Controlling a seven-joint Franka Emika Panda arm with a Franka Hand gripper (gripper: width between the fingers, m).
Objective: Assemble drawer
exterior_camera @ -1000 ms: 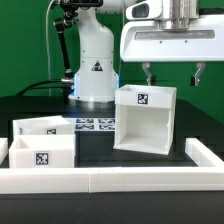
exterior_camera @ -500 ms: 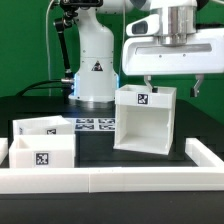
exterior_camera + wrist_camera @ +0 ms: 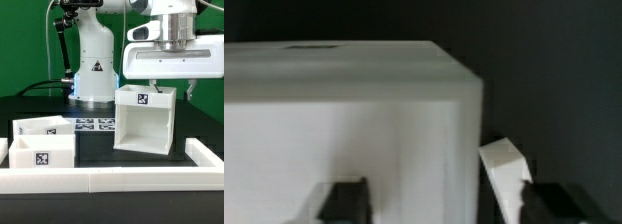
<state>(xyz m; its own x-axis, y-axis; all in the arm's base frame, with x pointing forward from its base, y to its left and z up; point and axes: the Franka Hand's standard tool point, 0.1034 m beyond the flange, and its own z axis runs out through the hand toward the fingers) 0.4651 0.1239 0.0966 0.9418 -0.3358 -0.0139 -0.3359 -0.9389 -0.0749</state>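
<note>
**End effector spread above the upright drawer housing**

The large white plastic box housing [image 3: 147,122] of the drawer stands upright on the dark surface [image 3: 100,142], toward the exterior view's right. Its open face points at the camera and slightly to the exterior view's left. A black-and-white square tag sits on the front of its top edge. It looks about as tall as it is wide, so no long axis can be made out.

The two smaller white trays [image 3: 42,150] lie near each other on the exterior view's left, well apart from the housing, openings upward. The nearer one shows a tag toward the camera.

The end effector [image 3: 170,90] hangs over the housing's top with its fingers spread and nothing held. One finger is above the top and the other just outside the wall on the exterior view's right. Contact cannot be told.

In the wrist view the end effector [image 3: 445,205] shows dark fingers [image 3: 345,200] set wide apart over the housing [image 3: 331,100].

A low white rail [image 3: 110,180] runs along the front. The marker board [image 3: 97,124] lies behind the trays, before the white robot base [image 3: 95,70].
</note>
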